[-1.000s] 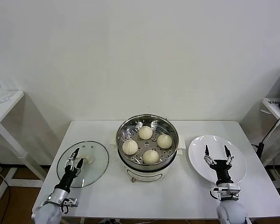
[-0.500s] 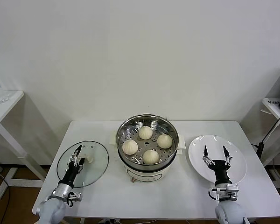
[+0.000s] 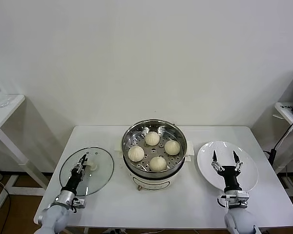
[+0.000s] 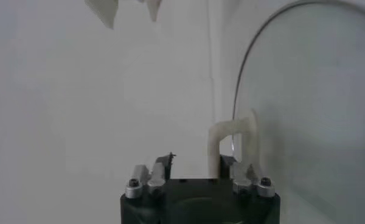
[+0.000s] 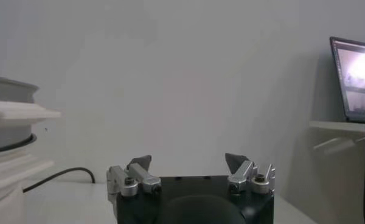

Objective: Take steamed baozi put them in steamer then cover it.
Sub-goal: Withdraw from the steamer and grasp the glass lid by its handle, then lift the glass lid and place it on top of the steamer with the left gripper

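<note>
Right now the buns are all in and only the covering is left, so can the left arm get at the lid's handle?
Probably yes. The left gripper sits right at the cream handle of the glass lid, which lies flat on the table beside the steamer. Nothing stands between them.

We see the steamer [image 3: 154,146] in shiny polished steel with a perforated tray, its base glossy white plastic. The cover [image 3: 86,171] is clear glass with a metal rim. The baozi [image 3: 136,153] look matt and doughy, the desk [image 3: 185,204] smooth white.
</note>
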Robot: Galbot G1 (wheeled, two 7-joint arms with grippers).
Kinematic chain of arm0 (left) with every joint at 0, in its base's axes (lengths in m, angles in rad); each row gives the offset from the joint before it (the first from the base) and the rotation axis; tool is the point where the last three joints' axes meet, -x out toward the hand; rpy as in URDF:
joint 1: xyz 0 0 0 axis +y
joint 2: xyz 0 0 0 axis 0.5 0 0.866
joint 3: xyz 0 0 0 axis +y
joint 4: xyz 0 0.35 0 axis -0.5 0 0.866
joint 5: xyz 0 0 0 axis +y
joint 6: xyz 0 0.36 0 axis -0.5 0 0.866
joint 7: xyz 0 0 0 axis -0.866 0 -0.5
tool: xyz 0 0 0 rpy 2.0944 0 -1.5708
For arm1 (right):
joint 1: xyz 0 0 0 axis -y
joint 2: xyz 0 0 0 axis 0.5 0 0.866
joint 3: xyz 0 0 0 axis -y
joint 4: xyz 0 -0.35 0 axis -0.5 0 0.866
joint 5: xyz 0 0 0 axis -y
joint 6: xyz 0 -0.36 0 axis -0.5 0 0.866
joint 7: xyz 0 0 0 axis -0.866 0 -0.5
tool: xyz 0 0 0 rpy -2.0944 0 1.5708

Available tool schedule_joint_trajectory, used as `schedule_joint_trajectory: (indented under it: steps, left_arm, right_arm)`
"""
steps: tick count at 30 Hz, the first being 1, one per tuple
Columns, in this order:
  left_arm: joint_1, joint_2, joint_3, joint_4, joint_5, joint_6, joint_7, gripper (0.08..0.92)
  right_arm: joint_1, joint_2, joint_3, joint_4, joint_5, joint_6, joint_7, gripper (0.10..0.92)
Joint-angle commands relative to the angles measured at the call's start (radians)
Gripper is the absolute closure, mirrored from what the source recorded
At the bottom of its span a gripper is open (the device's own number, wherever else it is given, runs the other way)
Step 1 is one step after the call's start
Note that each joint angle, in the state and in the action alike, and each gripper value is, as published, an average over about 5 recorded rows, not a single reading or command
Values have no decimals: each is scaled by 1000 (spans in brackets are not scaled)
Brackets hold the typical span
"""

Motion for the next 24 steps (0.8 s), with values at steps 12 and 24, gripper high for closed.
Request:
schedule_joint_trajectory:
  steps: [12,24]
  left_arm:
    - [87,58,-130,-349,-185,40,73,813]
    - [85,75,-55,-853,-225,239,231,813]
  right_arm:
    - [13,17,-20,-2,-26,7,0,203]
    - [17,24,-26,12,-33,2,2,203]
